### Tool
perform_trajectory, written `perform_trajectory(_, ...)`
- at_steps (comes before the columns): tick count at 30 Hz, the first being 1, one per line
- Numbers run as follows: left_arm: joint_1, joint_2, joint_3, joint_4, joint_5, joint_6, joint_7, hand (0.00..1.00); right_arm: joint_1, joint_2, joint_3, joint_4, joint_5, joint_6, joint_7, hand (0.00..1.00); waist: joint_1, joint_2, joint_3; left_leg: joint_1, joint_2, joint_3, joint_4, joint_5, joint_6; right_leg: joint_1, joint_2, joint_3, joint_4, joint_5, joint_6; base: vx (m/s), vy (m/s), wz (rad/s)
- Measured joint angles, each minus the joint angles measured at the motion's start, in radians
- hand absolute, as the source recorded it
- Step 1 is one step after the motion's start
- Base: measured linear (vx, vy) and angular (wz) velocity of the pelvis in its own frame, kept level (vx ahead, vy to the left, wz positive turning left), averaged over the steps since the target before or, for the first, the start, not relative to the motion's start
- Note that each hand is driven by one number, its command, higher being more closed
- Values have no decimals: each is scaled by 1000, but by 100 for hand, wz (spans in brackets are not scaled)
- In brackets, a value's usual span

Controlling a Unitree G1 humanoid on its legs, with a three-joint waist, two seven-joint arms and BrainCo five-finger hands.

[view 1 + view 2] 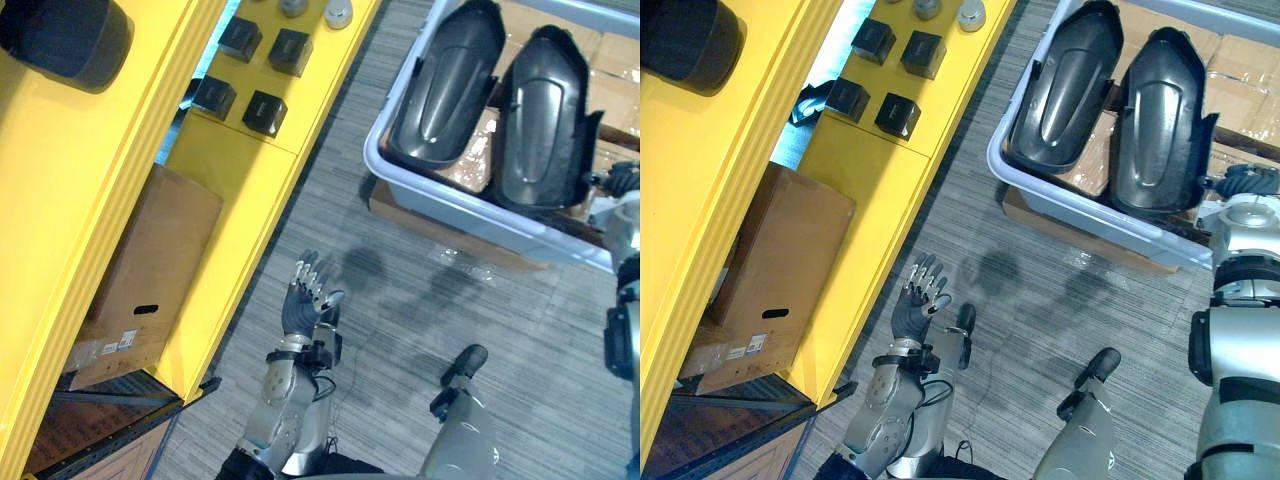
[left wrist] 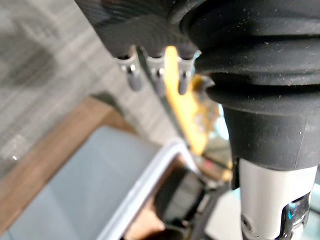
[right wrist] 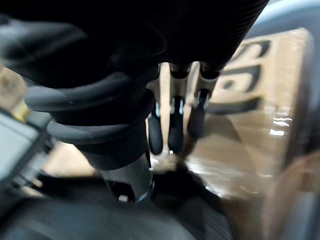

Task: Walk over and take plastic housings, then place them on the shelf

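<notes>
Two dark plastic housings lie side by side, hollow side up, in a pale grey bin [image 1: 440, 205] at the upper right: one housing [image 1: 445, 85] to the left, the other [image 1: 545, 120] to the right. My right hand [image 1: 1240, 185] is at the right housing's near corner, by the bin's rim. In the right wrist view its fingers [image 3: 172, 125] hang straight over cardboard, holding nothing. My left hand [image 1: 300, 310] is raised over the grey floor with fingers spread and open, far from the bin. The left wrist view shows its fingers [image 2: 157, 75] straight.
A yellow shelf [image 1: 240, 190] runs along the left, carrying several small black boxes [image 1: 265, 110] and a dark rounded part [image 1: 60, 40] at the top left. A cardboard box [image 1: 150, 270] sits in its lower bay. The bin rests on flat cardboard [image 1: 430, 228].
</notes>
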Motion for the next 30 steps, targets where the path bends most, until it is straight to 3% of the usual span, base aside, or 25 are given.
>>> perform_trajectory(5,1,1,1,-1,-31,-7,4,0,-5,2,5,0,-95,34,-11,100,3,4,-3,-3,2,-12,16,-2,-4,15,4,-21,-3,1,1,16,16,4)
perform_trajectory(8,7,2,2,-4,-30,-17,7,0,-5,18,42,8,-160,65,-73,100,10,4,-3,-6,2,-15,18,-3,-3,16,6,-24,-7,2,1,-4,18,2)
perform_trajectory(12,45,4,8,-38,-29,-28,6,0,-5,37,65,6,-209,49,-147,100,9,4,-3,2,8,-29,15,-4,-4,50,19,-48,-33,4,3,-4,12,9)
perform_trajectory(18,106,52,29,-122,-29,-52,-11,0,-4,46,159,-71,-313,-14,-242,100,-6,-6,4,65,21,-20,-17,-2,-7,112,37,-50,-73,15,5,12,-1,-2)
perform_trajectory(23,121,90,89,-204,-17,-64,-25,0,4,81,194,-194,-337,-46,-262,100,-32,-60,22,161,50,9,-102,20,-31,154,57,-43,-90,11,-2,39,-37,-14)
perform_trajectory(25,120,92,103,-230,-17,-64,-25,0,24,95,194,-263,-354,-53,-263,100,-57,-86,26,196,59,18,-134,30,-37,170,64,-40,-91,10,-5,57,-25,-12)
perform_trajectory(30,93,116,128,-284,13,-25,-25,0,83,149,192,-379,-396,-54,-265,100,-84,-155,15,279,81,60,-206,53,-51,194,79,-10,-101,8,-10,40,-12,-17)
